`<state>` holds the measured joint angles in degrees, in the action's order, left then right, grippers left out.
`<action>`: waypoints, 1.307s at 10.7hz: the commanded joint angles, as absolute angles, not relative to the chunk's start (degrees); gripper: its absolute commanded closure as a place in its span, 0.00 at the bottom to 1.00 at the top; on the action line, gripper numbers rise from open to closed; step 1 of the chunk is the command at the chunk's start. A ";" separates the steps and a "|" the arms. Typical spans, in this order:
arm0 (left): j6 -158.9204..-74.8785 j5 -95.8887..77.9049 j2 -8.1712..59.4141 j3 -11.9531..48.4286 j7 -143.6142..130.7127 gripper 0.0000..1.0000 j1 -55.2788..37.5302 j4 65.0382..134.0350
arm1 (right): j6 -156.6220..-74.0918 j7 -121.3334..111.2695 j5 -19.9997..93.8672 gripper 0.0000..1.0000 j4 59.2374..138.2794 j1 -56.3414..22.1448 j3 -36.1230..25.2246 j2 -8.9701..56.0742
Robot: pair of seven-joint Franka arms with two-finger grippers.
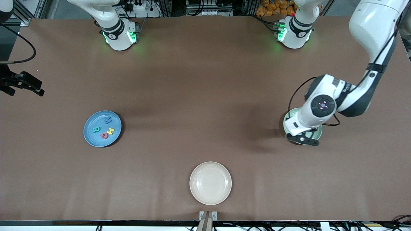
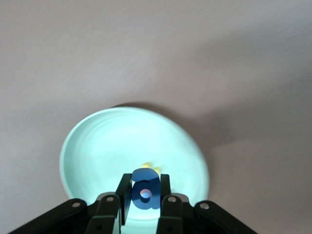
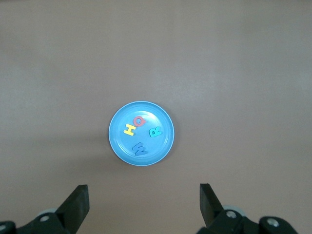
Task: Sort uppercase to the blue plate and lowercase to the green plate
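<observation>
The blue plate (image 1: 91, 139) (image 3: 163, 122) holds the uppercase letters: blue M (image 1: 107, 120) (image 3: 139, 148), yellow H (image 1: 110, 131) (image 3: 129, 129), green R (image 1: 96, 129) (image 3: 154, 131) and red Q (image 1: 104, 136) (image 3: 139, 120). My left gripper (image 1: 303, 139) (image 2: 145, 183) hangs just over the green plate (image 1: 318, 133) (image 2: 97, 146), shut on a blue lowercase a (image 2: 145, 192) held upright. A yellow lowercase letter (image 2: 151, 168) lies in the green plate, half hidden by the a. My right gripper (image 3: 144, 187) waits high above the table, open and holding nothing, with the blue plate in its view.
A cream plate (image 1: 210, 183) with nothing on it sits near the table's front edge, midway along it. The left arm covers most of the green plate in the front view. Brown table top lies bare between the three plates.
</observation>
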<state>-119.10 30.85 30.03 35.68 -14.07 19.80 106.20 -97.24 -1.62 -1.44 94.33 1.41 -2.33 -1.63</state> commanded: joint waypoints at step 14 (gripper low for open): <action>-100.56 0.48 2.66 14.98 -11.78 0.00 3.98 95.45 | -96.85 0.44 -1.49 0.00 95.54 0.53 -3.25 -4.92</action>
<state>-101.65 5.53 6.24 20.51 -12.97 6.77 94.62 -97.05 -0.50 -1.41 94.34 0.80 -3.04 -3.36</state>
